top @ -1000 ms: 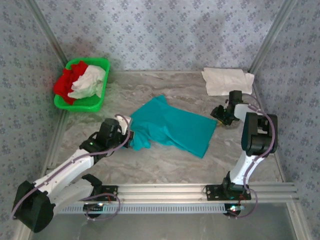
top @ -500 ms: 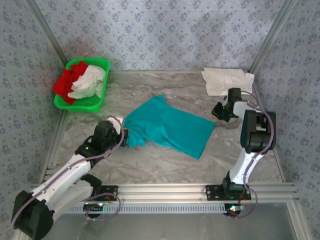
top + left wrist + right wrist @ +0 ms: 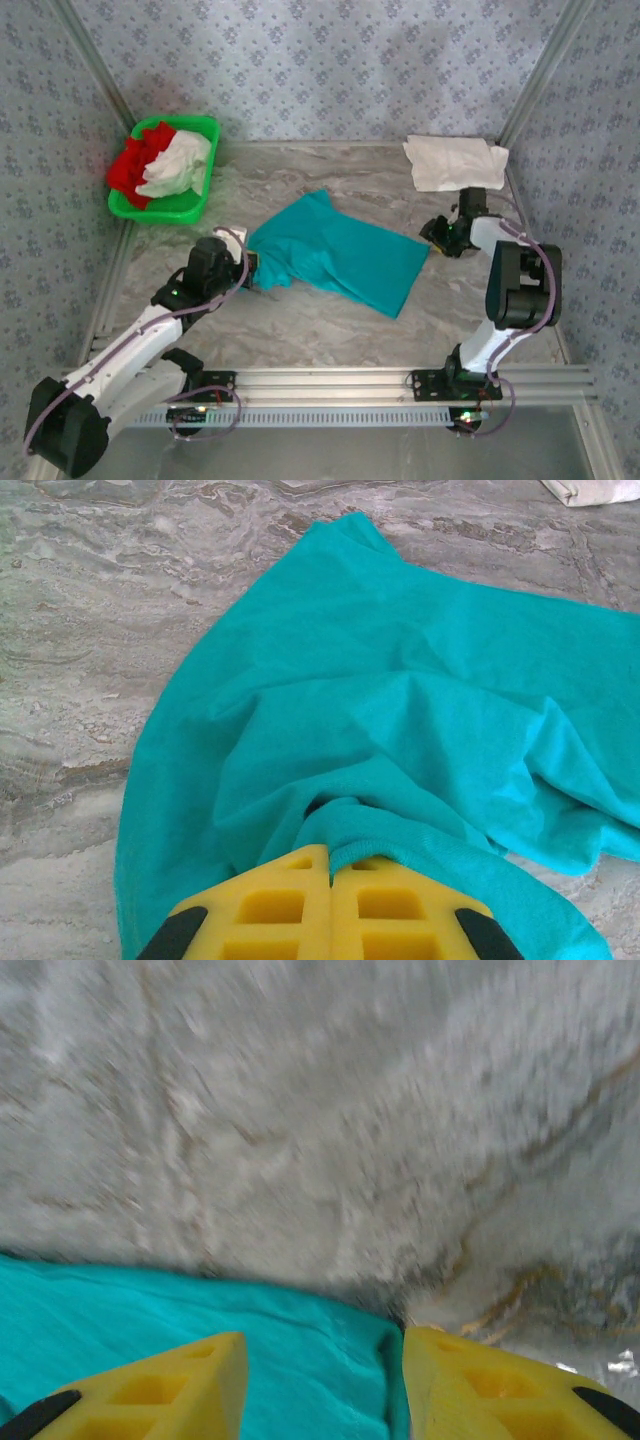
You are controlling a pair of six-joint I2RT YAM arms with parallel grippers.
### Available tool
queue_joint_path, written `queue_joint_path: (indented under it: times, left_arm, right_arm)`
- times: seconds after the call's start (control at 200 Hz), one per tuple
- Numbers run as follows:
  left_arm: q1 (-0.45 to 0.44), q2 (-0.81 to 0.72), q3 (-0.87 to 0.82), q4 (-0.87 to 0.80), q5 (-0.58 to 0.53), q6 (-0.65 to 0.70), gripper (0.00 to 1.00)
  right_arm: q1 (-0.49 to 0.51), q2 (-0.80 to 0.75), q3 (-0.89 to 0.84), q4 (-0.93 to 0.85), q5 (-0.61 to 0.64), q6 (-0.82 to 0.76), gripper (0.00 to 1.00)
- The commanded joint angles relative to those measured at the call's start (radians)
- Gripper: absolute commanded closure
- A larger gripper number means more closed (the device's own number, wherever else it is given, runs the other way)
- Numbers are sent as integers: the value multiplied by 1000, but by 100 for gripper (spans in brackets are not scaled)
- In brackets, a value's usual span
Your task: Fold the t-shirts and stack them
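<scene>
Basket (image 3: 160,212): green plastic, in the far left corner of the table (image 3: 330,330), against the patterned wall. It holds a crumpled red t-shirt (image 3: 130,165) on its left side and a crumpled white t-shirt (image 3: 182,162) on its right; the two touch.

Left arm (image 3: 150,325): stretched low from its base at the near left, running diagonally up and to the right, with the wrist bent towards the middle of the table.

Left gripper (image 3: 252,270): closed tight on the left end of the teal shirt. In the left wrist view the two yellow fingers (image 3: 270,910) meet, with a bunched fold of teal cloth pinched at their tips.

Teal t-shirt (image 3: 345,255): lies mid-table, mostly flat, slanting from upper left to lower right. Its left end is gathered into wrinkles where it is held; its right side lies spread on the marble.

Right gripper (image 3: 437,232): just beside the shirt's right corner, low over the table, jaws parted. In the blurred right wrist view the teal edge lies between and beneath the spread yellow fingers (image 3: 180,1385); I cannot tell whether they touch the cloth.

Right arm (image 3: 520,280): rises upright from its near-right base, elbow folded high, forearm reaching back and left, down to the shirt.

Folded white t-shirt (image 3: 455,162): flat in the far right corner, well apart from the teal one.
</scene>
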Motion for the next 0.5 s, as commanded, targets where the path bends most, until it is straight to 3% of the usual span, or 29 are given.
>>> queue_joint_path:
  times: [0.0,0.19,0.255,0.495]
  left_arm:
    - [11,5,5,33,7,-11,100]
    - [10,3,-20,62,6,-23,100]
    - [10,3,-23,67,3,-24,100]
    - [12,-15,-18,73,-31,-23,100]
  right_arm:
    - [13,8,-25,-13,-10,14,54]
    - [48,65,-18,48,-10,5,61]
    - [52,97,5,55,-10,2,71]
    - [48,141,96,40,30,-21,95]
